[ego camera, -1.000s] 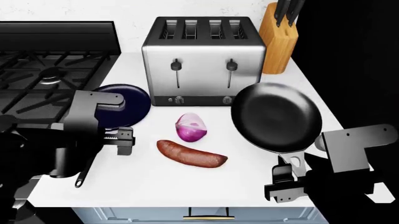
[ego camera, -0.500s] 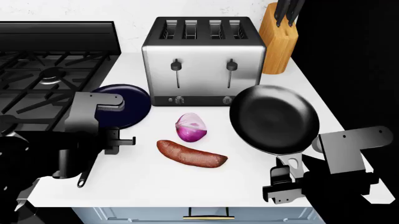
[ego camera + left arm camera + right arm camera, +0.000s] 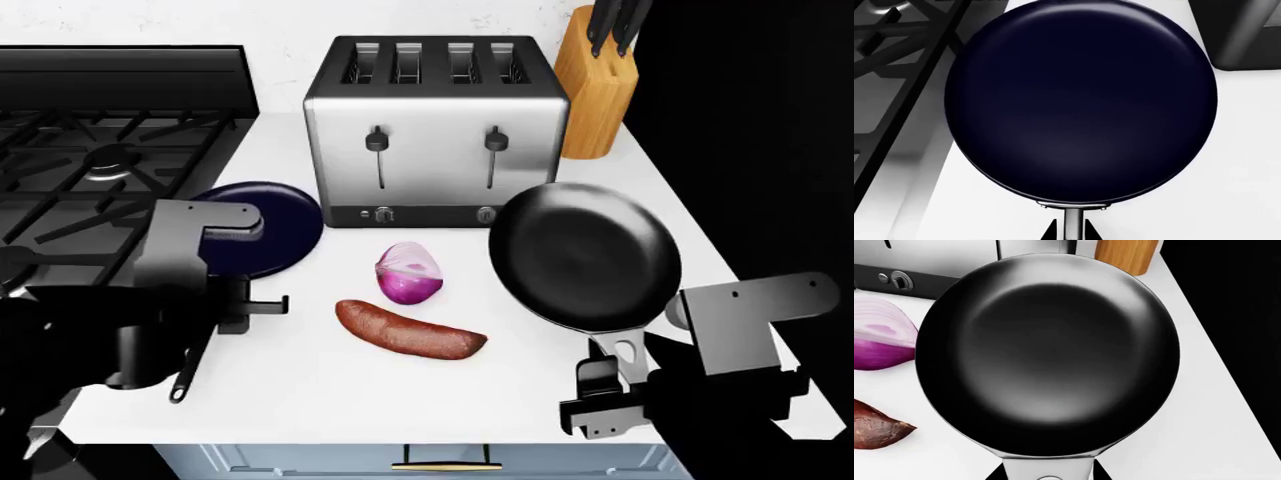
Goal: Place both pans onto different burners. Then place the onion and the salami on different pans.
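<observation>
The navy-blue pan [image 3: 280,235] [image 3: 1081,100] lies on the white counter beside the stove. My left gripper [image 3: 230,315] [image 3: 1071,234] is shut on its thin handle close to the pan. The larger black pan [image 3: 585,258] [image 3: 1047,355] sits at the counter's right, and my right gripper [image 3: 617,378] [image 3: 1047,476] is shut on its grey handle. Between the pans lie the purple onion [image 3: 408,272] [image 3: 877,340] and, nearer the front, the reddish-brown salami [image 3: 410,330] [image 3: 874,430]. A burner [image 3: 107,160] shows under the black grates at the left.
A steel four-slot toaster [image 3: 434,130] stands behind the onion, with a wooden knife block [image 3: 598,90] to its right. The stove grates [image 3: 894,60] run close along the navy pan's side. The counter's front edge [image 3: 400,440] is just below my right gripper.
My left gripper has closed from wide open onto the navy pan's handle. The black pan has shifted slightly left with my right gripper.
</observation>
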Tool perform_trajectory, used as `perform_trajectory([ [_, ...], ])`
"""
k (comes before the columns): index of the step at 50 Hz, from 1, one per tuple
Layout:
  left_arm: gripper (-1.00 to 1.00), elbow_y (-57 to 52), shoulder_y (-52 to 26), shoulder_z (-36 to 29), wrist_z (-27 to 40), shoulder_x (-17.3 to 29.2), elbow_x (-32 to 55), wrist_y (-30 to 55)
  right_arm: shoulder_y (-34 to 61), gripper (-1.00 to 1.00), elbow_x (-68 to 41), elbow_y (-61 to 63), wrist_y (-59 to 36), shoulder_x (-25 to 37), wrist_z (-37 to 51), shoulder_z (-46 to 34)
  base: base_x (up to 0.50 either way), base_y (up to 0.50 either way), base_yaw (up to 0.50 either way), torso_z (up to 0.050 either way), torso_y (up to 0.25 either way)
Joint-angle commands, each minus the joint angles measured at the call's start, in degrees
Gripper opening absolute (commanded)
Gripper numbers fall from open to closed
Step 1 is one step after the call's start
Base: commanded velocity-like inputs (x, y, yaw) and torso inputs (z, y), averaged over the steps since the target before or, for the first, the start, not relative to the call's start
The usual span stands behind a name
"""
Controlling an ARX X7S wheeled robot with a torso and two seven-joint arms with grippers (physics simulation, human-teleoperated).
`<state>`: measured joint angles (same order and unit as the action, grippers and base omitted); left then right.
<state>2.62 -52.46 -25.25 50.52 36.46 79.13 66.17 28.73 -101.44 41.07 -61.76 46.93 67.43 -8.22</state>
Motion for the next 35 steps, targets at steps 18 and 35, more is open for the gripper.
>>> perform_trajectory([
  [18,-1.00,-21.32,8.43,8.80,12.11,7.35,14.65,-1.94,1.80,-1.00,1.79,0.78,0.67,0.34,1.05,1.59,0.00,0.00,0.00,0.001,0.003],
  [35,-1.00,-29.66,11.17,12.52,15.57,10.68,18.81,-4.36,1.99,-1.00,1.40,1.19,1.06,0.61,1.49,1.21,0.00,0.00,0.00,0.001,0.004],
])
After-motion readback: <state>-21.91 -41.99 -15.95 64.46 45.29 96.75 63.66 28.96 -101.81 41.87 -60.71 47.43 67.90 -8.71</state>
